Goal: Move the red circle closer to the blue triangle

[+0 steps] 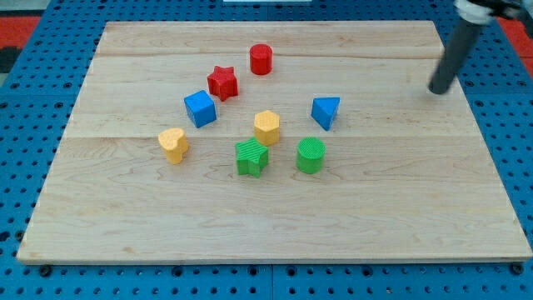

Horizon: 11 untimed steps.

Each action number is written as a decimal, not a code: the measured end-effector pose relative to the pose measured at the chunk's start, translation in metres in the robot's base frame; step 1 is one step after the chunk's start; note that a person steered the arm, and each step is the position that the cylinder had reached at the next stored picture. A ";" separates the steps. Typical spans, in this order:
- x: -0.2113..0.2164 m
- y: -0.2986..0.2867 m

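Note:
The red circle (261,59) stands near the view's top middle of the wooden board. The blue triangle (326,111) lies below and to the right of it, apart from it. My tip (437,90) is at the view's right, well to the right of the blue triangle and far from the red circle, touching no block.
A red star (222,82) lies just left and below the red circle. A blue cube (200,108), a yellow heart (174,144), a yellow hexagon (266,127), a green star (251,157) and a green circle (311,155) lie mid-board. The wooden board (125,217) rests on a blue pegboard (25,125).

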State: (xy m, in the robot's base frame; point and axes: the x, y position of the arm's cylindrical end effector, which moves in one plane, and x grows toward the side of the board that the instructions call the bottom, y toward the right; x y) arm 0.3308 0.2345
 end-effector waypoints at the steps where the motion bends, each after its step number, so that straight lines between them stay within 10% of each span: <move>1: -0.081 -0.060; 3: -0.108 -0.266; 5: -0.021 -0.205; 11: 0.039 -0.158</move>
